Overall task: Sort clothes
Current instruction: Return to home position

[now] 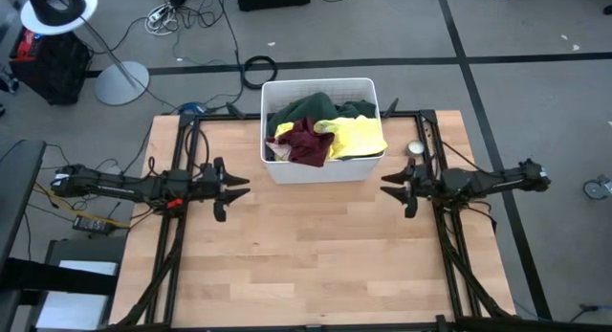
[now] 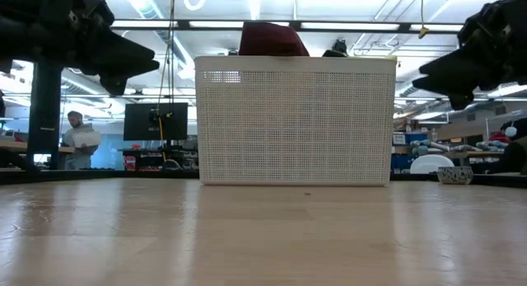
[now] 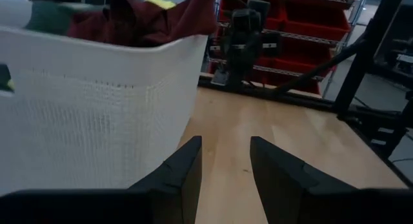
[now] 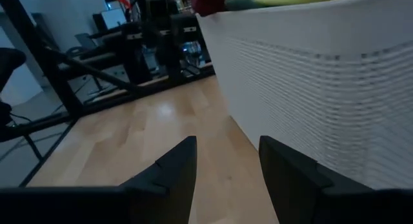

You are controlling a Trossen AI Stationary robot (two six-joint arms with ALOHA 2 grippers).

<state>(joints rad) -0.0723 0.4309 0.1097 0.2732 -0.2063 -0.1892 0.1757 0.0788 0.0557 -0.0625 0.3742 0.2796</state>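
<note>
Clothes [image 1: 320, 131]: heaped inside white tub [image 1: 318, 81] at far centre of table [image 1: 316, 270], with maroon, yellow and green showing above rim.
Left gripper [image 1: 234, 195]: off tub's left front corner, fingers spread, nothing between.
Right gripper [image 1: 396, 192]: mirrored off right front corner, also spread and empty.
Both about equally near tub, tips aimed inward.
Bare wood between and in front; likely ample room for retreat outward.
</note>
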